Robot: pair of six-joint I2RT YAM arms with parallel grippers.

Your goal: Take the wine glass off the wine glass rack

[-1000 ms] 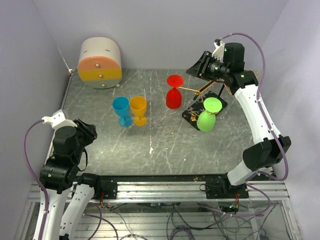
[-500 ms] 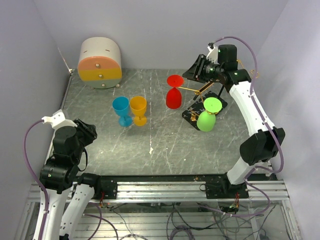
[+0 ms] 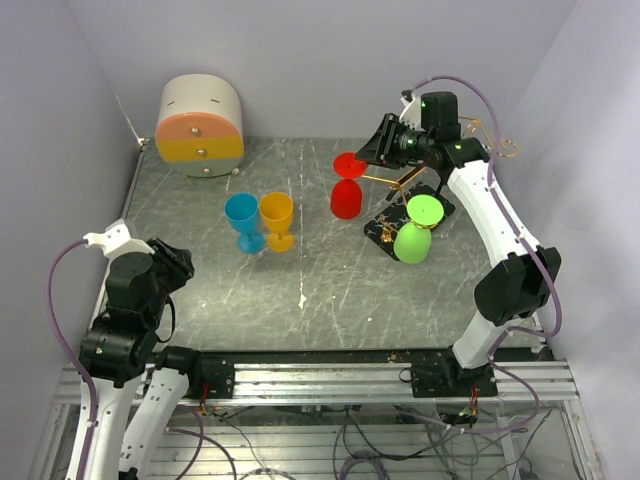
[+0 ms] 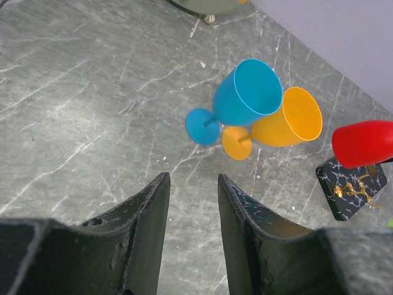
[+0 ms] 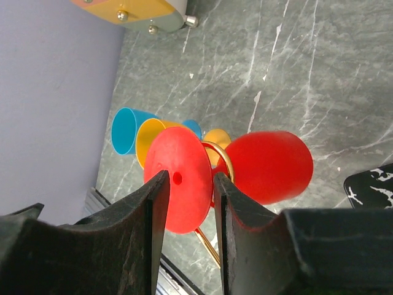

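- Right gripper spread, empty, close to the red wine glass foot, toward far-right corner; left gripper spread, idle.
- Risk: an off-centre pinch could tip the wine glass rack, dropping the green glass.

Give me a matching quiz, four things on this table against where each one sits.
1 red glass
2 green glass
3 blue glass
4 drawer chest

a far left corner of the table
b upright, next to the orange glass
c hung on the rack, above its black base
d hung on the rack, foot at the right pincer

Pairs: 1d, 2c, 3b, 4a
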